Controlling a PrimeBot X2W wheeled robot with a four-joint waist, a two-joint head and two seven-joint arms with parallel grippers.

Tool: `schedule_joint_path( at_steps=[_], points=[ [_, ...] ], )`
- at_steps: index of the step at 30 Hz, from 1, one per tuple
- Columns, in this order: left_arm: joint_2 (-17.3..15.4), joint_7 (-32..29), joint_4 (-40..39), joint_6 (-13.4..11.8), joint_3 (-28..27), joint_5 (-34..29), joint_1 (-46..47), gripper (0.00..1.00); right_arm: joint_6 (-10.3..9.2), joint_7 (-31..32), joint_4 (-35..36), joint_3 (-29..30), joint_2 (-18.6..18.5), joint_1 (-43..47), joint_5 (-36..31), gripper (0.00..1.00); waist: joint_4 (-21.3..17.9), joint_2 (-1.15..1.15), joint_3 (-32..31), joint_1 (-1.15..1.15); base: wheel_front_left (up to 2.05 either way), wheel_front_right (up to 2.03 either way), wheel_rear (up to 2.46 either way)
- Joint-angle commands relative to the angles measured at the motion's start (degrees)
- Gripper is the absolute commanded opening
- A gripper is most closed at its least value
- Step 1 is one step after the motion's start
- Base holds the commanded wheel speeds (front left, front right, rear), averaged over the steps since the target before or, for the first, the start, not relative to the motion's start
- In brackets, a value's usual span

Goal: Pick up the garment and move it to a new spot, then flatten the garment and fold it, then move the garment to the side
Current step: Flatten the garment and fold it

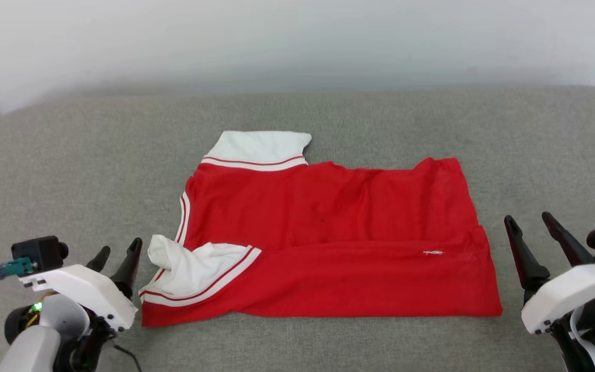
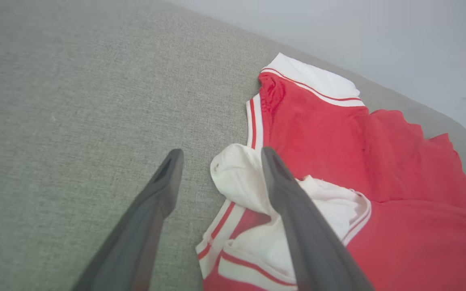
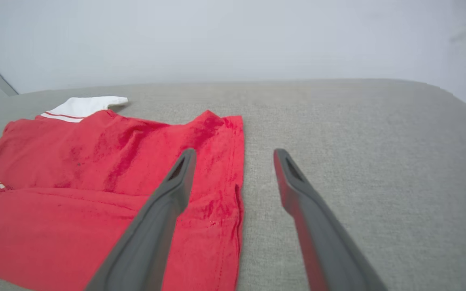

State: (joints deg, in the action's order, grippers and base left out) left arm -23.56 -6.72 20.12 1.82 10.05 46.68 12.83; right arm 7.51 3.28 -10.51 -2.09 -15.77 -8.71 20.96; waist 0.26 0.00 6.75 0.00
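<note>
The garment (image 1: 328,232) lies on the grey cushion, a red shirt folded lengthwise with its near half laid over the far half. One white sleeve (image 1: 261,147) sticks out at the far left; the other white sleeve (image 1: 194,271) rests crumpled on the near left corner. No print shows. My left gripper (image 1: 119,253) stands open just left of that near sleeve, holding nothing. In the left wrist view the garment (image 2: 358,161) lies to the right, and the left gripper (image 2: 219,155) points at the sleeve's edge. My right gripper (image 1: 530,219) stands open beside the hem; the right gripper (image 3: 235,155) is over bare cushion to the right of the garment's (image 3: 95,182) hem edge.
The grey fabric cushion (image 1: 70,165) spreads wide around the shirt, with bare room to the left, right and far side. A pale wall (image 1: 297,41) rises behind its rounded far edge.
</note>
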Motion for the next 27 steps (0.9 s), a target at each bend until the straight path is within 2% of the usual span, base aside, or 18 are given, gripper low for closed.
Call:
schedule_joint_path(
  at_steps=[1,10,14,20,27],
  points=[
    [-0.8,-1.1,-0.7,-0.1,0.0,0.3,-0.8,1.0,-0.04,-1.0,0.9,0.3,0.7,1.2,-0.8,1.0,-0.2,0.0,-1.8,0.0,0.0,0.0,0.0],
    [-8.2,-20.1,-6.6,0.0,3.6,3.1,-2.7,1.0,-0.03,-2.3,7.9,4.2,3.6,7.0,-5.8,1.0,-1.0,0.0,-3.3,0.0,0.0,0.0,0.0],
    [-9.8,-27.3,-7.3,-1.3,4.2,5.7,-4.3,1.0,-0.03,-2.3,10.7,4.6,4.7,7.6,-6.3,1.0,-2.3,0.0,-2.3,0.0,0.0,0.0,0.0],
    [-9.6,-31.0,-6.4,-2.5,4.3,8.2,-5.6,1.0,-0.03,-2.9,12.5,4.5,6.3,7.5,-5.8,1.0,-4.2,0.0,0.0,0.0,0.0,0.0,0.0],
    [-7.3,-32.1,-1.8,-1.4,4.7,10.4,-3.5,1.0,-0.03,-1.6,11.7,5.1,6.8,6.7,-3.8,1.0,-5.5,0.0,2.5,0.0,0.0,0.0,0.0]
  ],
)
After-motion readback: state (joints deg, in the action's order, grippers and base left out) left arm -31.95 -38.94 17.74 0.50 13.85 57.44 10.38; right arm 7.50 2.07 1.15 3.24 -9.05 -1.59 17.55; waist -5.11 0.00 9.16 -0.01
